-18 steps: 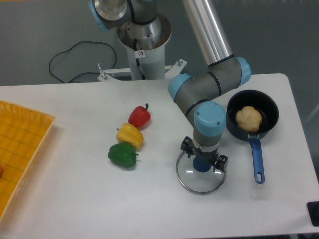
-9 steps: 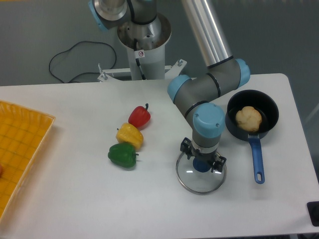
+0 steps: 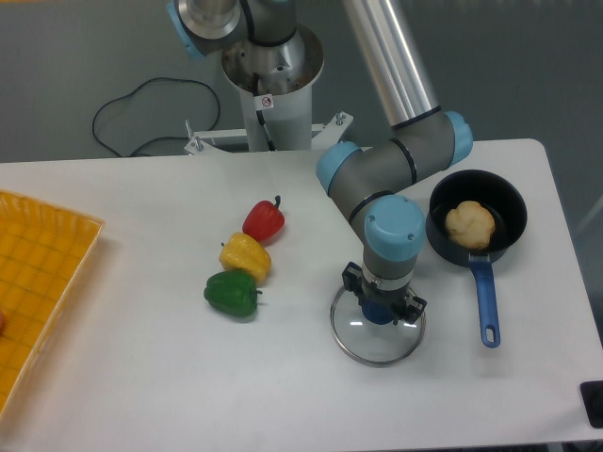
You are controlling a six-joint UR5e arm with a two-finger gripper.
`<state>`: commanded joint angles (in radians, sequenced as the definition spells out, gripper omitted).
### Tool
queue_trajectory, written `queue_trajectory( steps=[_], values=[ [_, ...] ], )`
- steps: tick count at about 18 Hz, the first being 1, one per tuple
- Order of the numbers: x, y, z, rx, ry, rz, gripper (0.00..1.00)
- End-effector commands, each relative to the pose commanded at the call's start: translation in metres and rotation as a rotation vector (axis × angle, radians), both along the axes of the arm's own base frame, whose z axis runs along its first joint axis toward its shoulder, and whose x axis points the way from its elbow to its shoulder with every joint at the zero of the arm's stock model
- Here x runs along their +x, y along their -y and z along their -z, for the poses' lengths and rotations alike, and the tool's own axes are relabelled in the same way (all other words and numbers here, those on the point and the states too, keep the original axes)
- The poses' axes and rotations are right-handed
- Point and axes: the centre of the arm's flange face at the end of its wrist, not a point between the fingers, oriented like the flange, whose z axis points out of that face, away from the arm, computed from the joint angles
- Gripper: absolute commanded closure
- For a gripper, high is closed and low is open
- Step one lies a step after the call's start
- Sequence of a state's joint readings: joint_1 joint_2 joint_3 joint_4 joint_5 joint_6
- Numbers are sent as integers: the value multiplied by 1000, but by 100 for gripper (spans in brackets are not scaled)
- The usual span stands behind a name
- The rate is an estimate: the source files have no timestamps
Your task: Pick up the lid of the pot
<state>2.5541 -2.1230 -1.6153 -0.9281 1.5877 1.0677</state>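
Observation:
The gripper (image 3: pixel 382 293) points down over the pot lid (image 3: pixel 375 347), a round clear glass disc with a thin rim. Its two fingers stand on either side of the lid's blue knob (image 3: pixel 378 313) and look shut on it. Arm and gripper body cover the lid's upper edge. The lid appears flat and low; any gap between it and the table cannot be told.
A black pan (image 3: pixel 509 201) with a blue handle (image 3: pixel 486 301) holds a round brown item (image 3: pixel 469 225) at the right. Left of the arm lie a red pepper (image 3: pixel 264 221), a yellow pepper (image 3: pixel 246 256) and a green pepper (image 3: pixel 232 294). An orange crate (image 3: pixel 47 254) stands far left.
The fingers have drawn slightly together around the knob. The lid and its knob have shifted a little to the left.

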Motion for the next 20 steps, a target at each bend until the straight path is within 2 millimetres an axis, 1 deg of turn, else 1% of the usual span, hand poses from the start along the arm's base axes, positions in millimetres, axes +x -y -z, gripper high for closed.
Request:
queue_trajectory(
  steps=[2,5,10,13,17,20],
  values=[
    [0,0,-3,2,-3,0,37],
    [1,0,-10,8,-9,2,38],
    [5,2,-38,31,-31,4,39],
    [8,5,-46,16,-15,3,39],
    [13,12,-80,4,-4,0,39],
    [15,17,-100,-13,19,-3,39]
  ],
)
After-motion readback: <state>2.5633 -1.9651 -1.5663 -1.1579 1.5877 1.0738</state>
